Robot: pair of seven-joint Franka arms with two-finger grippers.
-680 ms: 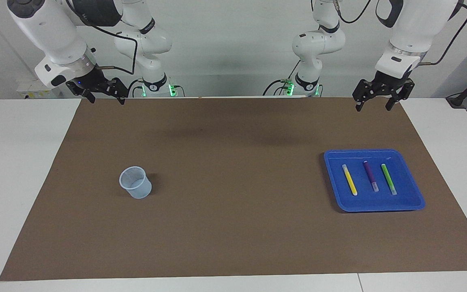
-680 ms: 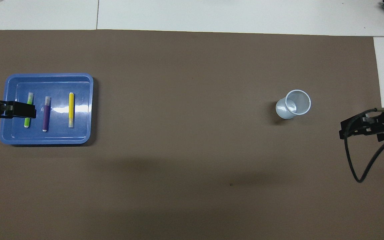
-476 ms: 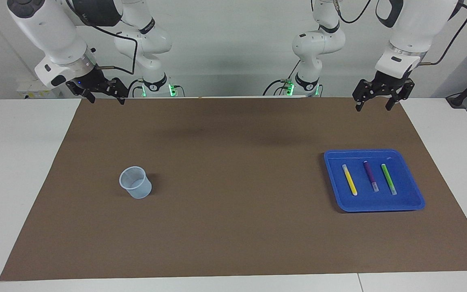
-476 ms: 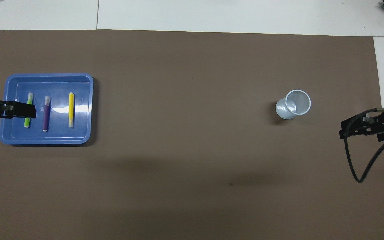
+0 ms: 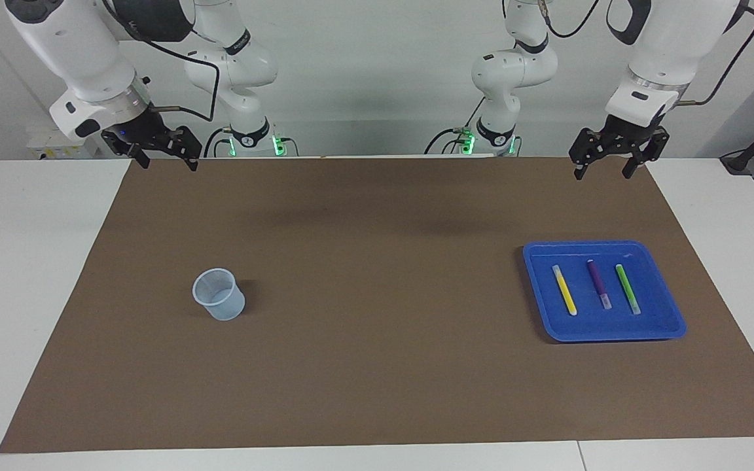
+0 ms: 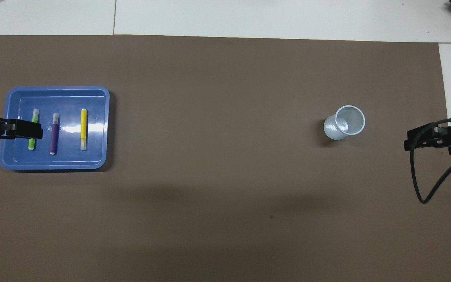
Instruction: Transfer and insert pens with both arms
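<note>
Three pens lie side by side in a blue tray (image 5: 612, 330) toward the left arm's end of the table: yellow (image 5: 564, 290), purple (image 5: 598, 284) and green (image 5: 628, 289). From overhead they are the yellow pen (image 6: 83, 129), the purple pen (image 6: 54, 134) and the green pen (image 6: 32, 144) in the same tray (image 6: 96, 156). My left gripper (image 5: 603, 171) hangs open high in the air. In the overhead view the left gripper (image 6: 37, 133) overlaps the green pen's middle but touches nothing. My right gripper (image 5: 169, 163) hangs open and empty over the mat's side at its own end; from above the right gripper (image 6: 408, 143) is at the mat's edge.
A pale translucent cup (image 5: 218, 294) stands upright on the brown mat (image 5: 377, 366) toward the right arm's end, also seen as the cup (image 6: 345, 122) from overhead. A black cable (image 6: 421, 188) loops down from the right wrist. White table borders the mat.
The right gripper has drifted a little outward toward its end of the table and slightly upward. The left gripper, pens, tray and cup are unmoved.
</note>
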